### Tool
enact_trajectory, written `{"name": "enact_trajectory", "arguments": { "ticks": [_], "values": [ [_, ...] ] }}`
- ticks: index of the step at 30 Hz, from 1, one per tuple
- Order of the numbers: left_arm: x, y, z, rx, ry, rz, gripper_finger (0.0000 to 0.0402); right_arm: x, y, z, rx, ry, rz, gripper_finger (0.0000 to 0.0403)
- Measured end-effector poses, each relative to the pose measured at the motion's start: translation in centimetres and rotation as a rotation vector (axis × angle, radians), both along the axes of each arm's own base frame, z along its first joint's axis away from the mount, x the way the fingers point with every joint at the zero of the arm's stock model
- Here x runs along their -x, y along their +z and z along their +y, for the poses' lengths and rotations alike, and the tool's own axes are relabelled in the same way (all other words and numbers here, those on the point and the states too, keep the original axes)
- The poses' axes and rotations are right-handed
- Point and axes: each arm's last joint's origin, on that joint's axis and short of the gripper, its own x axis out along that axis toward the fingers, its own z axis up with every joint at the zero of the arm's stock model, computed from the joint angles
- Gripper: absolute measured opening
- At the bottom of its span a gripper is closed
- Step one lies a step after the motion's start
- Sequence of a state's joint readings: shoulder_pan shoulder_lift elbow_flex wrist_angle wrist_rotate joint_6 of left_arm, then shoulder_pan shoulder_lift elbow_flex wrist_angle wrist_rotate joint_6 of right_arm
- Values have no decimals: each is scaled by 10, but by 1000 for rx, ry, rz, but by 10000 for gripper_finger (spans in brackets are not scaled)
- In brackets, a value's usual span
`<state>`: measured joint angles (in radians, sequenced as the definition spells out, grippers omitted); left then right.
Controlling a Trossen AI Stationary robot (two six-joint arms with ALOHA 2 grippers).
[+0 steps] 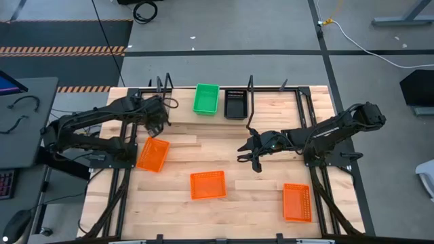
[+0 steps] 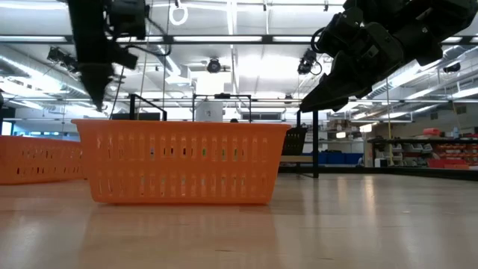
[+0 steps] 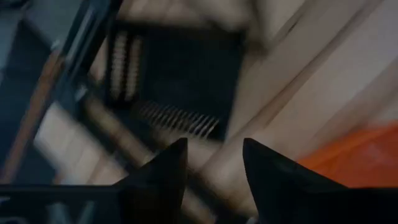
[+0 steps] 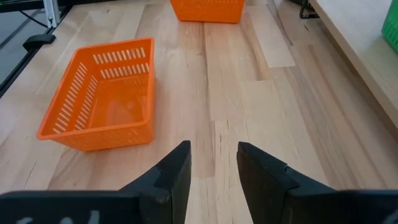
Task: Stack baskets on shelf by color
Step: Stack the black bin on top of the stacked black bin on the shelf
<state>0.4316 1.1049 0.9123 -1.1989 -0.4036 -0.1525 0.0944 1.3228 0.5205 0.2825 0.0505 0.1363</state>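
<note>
Three orange baskets lie on the table: one (image 1: 152,154) beside the left arm, one (image 1: 207,184) in the middle, one (image 1: 297,202) near the right front corner. A green basket (image 1: 206,99) and a black basket (image 1: 235,104) sit side by side on the shelf (image 1: 271,102) at the far edge. My left gripper (image 1: 161,119) hovers open at the shelf's left end; its wrist view shows a blurred black basket (image 3: 174,74) ahead of the gripper (image 3: 214,146). My right gripper (image 1: 246,153) is open above bare table, pointing left toward the middle orange basket (image 4: 102,99).
The shelf's thin black metal uprights (image 1: 250,85) stand along the far edge. Dark frame rails (image 1: 319,190) run down both table sides. In the low view the middle orange basket (image 2: 183,161) fills the foreground. Bare wood (image 1: 224,146) lies between the arms.
</note>
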Motion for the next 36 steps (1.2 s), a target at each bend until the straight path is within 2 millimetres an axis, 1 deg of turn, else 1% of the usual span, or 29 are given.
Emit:
{"name": "enact_trajectory", "arguments": {
  "ticks": [2,7,9,11,15,18,21,26,31,33,36],
  "values": [
    [6,-4,-2,0,29,53,156,0,0,0,0,0,-2,135],
    [7,-22,-3,8,57,63,140,-1,2,0,-2,0,-24,135],
    [9,-31,-1,-4,84,61,137,-1,2,0,-2,0,-24,135],
    [12,-37,2,-11,113,78,135,-1,2,0,-2,0,-23,135],
    [13,-34,10,-29,161,43,135,-1,2,0,-2,0,-23,135],
    [18,-34,16,-35,209,48,134,-1,2,0,-2,0,-23,135],
    [23,-33,25,-85,290,43,134,-1,2,0,-2,0,-23,135],
    [31,-27,48,-126,486,-58,135,-1,2,0,5,-7,-29,135],
    [40,-16,73,-45,658,-209,139,-2,3,0,5,-7,-35,135],
    [40,-9,77,-36,700,-267,141,-2,3,0,5,-6,-36,135],
    [37,-10,78,10,720,-267,141,-2,3,0,6,-5,-37,135]
  ]
}}
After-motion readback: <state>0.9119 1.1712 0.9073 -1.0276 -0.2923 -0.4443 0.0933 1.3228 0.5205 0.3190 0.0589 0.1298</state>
